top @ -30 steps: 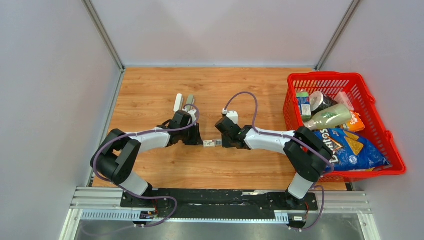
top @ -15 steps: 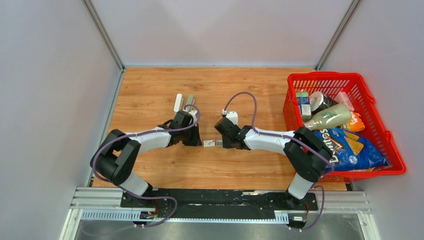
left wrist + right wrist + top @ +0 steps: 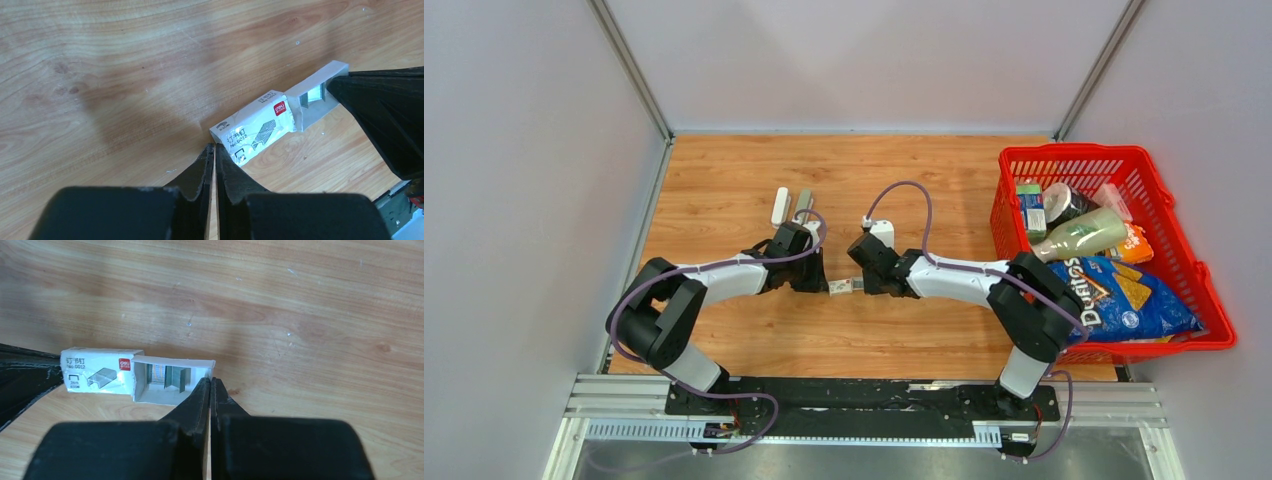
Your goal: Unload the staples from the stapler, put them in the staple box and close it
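Observation:
The stapler [image 3: 781,205], a white part beside a grey part [image 3: 803,203], lies behind my left wrist in the top view. A small white printed staple box [image 3: 844,286] lies between my grippers. In the right wrist view its inner tray [image 3: 150,392] is slid partly out of the sleeve [image 3: 97,377], with grey staples [image 3: 175,378] inside. My right gripper [image 3: 210,380] is shut, tips at the tray's open end. My left gripper [image 3: 214,146] is shut, tips at the near corner of the box [image 3: 255,127]. Both show in the top view, left gripper [image 3: 824,284] and right gripper [image 3: 861,285].
A red basket [image 3: 1194,262] at the right edge holds a Doritos bag [image 3: 1119,295], a bottle [image 3: 1084,234] and small packets. Grey walls close the table's left, back and right sides. Purple cables loop over both arms.
My right gripper has moved a little to the left, closer against the box's tray end. The left arm and the stapler have hardly moved.

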`<state>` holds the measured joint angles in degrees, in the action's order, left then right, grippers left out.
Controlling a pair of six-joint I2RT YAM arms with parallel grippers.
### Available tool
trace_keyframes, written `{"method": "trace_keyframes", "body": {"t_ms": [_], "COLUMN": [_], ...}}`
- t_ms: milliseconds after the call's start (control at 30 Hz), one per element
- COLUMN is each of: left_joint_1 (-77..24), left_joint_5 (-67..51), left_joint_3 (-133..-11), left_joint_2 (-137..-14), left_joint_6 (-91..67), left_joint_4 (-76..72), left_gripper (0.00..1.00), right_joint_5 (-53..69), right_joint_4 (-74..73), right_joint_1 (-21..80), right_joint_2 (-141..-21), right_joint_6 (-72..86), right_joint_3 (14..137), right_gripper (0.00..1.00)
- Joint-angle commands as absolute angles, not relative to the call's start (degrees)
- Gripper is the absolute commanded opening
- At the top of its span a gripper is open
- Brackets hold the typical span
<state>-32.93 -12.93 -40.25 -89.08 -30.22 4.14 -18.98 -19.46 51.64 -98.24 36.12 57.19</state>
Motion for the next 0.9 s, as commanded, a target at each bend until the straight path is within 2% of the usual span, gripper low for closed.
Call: {"method": "trace_keyframes", "body": {"t_ms": [0,867], "left_joint_1": [-33.31,-33.84], "left_joint_5": [-12.48,-12.48], "left_joint_3": [-41.40,-41.92], "left_joint_2": [-89.56,-89.65], "left_joint_6": [-30.15,-30.06], "left_joint_4": [3.96,4.31], "left_gripper": [0.11,0.10], "right_joint_5": [-20.65,-21.71], "right_joint_4": [-19.07,-18.99], "right_joint_1": [52.12,53.44], "right_joint_2": [-99.67,-100.20], "right_joint_6": [35.86,35.95], "right_joint_3": [58.97,60.12], "right_gripper": [0.00,0.00]}}
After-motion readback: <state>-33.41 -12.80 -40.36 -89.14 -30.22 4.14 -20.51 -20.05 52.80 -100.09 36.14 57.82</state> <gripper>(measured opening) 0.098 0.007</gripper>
